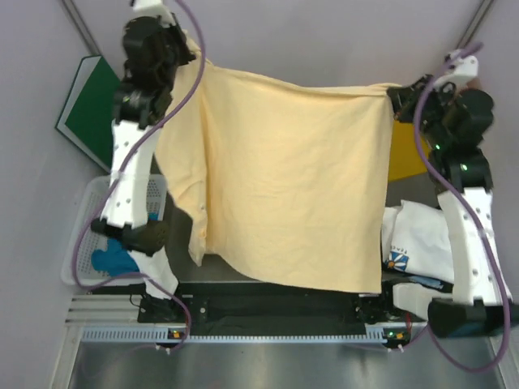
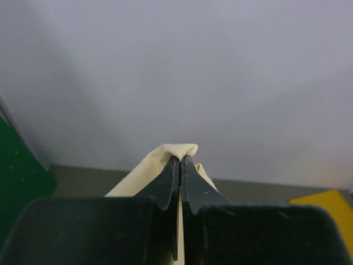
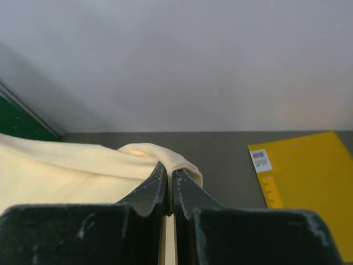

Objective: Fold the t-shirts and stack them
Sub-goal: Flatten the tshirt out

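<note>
Pale peach-yellow t-shirt [image 1: 284, 178] stretched wide between both arms. Left gripper [image 2: 180, 161] and right gripper [image 3: 169, 172] each pinched tight on a top corner. Basket [image 1: 81, 211] crowds the left edge — white t-shirt [image 1: 422, 239] the right, partly behind the arm. Table [image 3: 220, 149] under the cloth hidden.

I see one t-shirt [image 1: 292, 178] hanging spread between the left gripper [image 1: 193, 60] at far left and the right gripper [image 1: 395, 96] at far right. A folder [image 1: 405, 158] lies behind its right edge. A second t-shirt [image 1: 422, 239] lies near right, and a third t-shirt [image 1: 113, 261] sits in the basket [image 1: 85, 203] near left.
</note>
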{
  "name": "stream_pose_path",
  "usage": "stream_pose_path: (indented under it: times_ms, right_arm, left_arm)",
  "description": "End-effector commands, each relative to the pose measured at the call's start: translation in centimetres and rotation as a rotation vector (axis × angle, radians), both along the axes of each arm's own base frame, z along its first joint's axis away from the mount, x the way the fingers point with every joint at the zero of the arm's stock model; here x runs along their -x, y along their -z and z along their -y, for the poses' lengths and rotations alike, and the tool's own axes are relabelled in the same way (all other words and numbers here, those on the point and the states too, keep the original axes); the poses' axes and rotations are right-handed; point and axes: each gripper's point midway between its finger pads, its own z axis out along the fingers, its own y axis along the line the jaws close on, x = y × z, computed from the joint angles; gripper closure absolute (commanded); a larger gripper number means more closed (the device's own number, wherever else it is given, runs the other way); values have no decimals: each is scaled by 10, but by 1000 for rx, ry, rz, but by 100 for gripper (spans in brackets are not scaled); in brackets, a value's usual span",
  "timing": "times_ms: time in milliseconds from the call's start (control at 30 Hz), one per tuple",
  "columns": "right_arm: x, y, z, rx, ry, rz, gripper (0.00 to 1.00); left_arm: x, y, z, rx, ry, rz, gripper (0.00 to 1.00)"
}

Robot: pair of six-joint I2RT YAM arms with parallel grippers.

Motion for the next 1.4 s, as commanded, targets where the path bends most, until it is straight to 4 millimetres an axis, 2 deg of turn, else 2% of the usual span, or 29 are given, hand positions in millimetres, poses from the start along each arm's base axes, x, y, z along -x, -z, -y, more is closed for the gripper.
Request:
stream_pose_path:
  times_ms: [0, 33, 67, 100, 133, 167, 200, 233, 267, 300, 333, 400, 433, 467, 633, 667, 733, 767, 800, 900, 967, 1000, 1033, 1100, 1133, 1200, 1233, 1367]
  right_arm:
    - [-99, 87, -1, -16, 17, -192, 100]
    - [-113, 101, -2, -22, 11, -220, 100]
    - [-127, 116, -5, -25, -2, -253, 100]
    - [-153, 156, -6, -24, -6, -336, 100]
    - [-167, 164, -8, -24, -15, -349, 100]
    - [-179, 181, -11, -32, -26, -386, 100]
    - [-198, 226, -12, -30, -30, -477, 100]
    - [-212, 227, -14, -31, -37, -477, 100]
    - [-219, 241, -18, -45, -53, -508, 100]
    - [-230, 272, -19, -50, -57, -565, 100]
    - [-238, 273, -20, -55, -59, -564, 100]
    - [-246, 294, -22, -70, -63, -603, 100]
    - [-250, 291, -23, -72, -66, -598, 100]
    - [-250, 296, -22, -76, -63, -617, 100]
    - [-252, 294, -23, -79, -63, -639, 100]
    - [-251, 296, -22, -79, -63, -657, 100]
    - [-250, 297, -25, -84, -70, -673, 100]
    - [-250, 299, -25, -88, -72, -681, 100]
    - [-249, 302, -25, -92, -72, -691, 100]
    - [-248, 310, -28, -97, -82, -723, 100]
    - [-247, 314, -29, -96, -88, -743, 100]
    - [-248, 316, -27, -93, -89, -749, 100]
    - [-247, 316, -28, -86, -91, -755, 100]
    - [-249, 319, -29, -80, -95, -762, 100]
    - [-249, 322, -28, -78, -94, -772, 100]
    - [-251, 324, -27, -77, -96, -776, 100]
    - [-250, 326, -28, -75, -97, -783, 100]
    - [-253, 328, -26, -75, -95, -784, 100]
  left_arm:
    - [-94, 140, -2, -63, 5, -334, 100]
    - [-106, 165, 1, -75, 20, -384, 100]
    - [-125, 211, 4, -95, 24, -476, 100]
    - [-133, 233, 3, -103, 21, -516, 100]
    - [-140, 255, 6, -105, 43, -556, 100]
    - [-151, 297, 6, -106, 43, -631, 100]
    - [-156, 315, 5, -100, 47, -659, 100]
    - [-161, 331, 6, -91, 55, -686, 100]
    - [-169, 359, 4, -77, 46, -730, 100]
    - [-173, 371, 4, -70, 50, -748, 100]
    - [-175, 383, 4, -65, 55, -772, 80]
    - [-178, 404, 10, -52, 94, -811, 28]
    - [-177, 407, 10, -50, 92, -822, 12]
    - [-174, 410, 9, -50, 84, -834, 1]
    - [-160, 393, -5, 7, 74, -777, 1]
    - [-155, 396, -15, 46, 51, -790, 1]
    - [-151, 404, -27, 106, 16, -820, 18]
    - [-147, 416, -41, 133, -15, -849, 28]
    - [-145, 422, -48, 155, -30, -863, 44]
    - [-144, 440, -71, 258, -56, -891, 60]
    - [-152, 448, -76, 327, -30, -897, 56]
    - [-156, 452, -75, 346, -12, -899, 48]
    - [-158, 456, -72, 360, 9, -912, 37]
    - [-173, 467, -59, 396, 86, -929, 32]
    - [-181, 478, -52, 425, 120, -938, 32]
    - [-185, 483, -38, 470, 192, -941, 33]
    - [-188, 493, -34, 500, 203, -956, 35]
    - [-189, 511, -15, 528, 236, -979, 49]
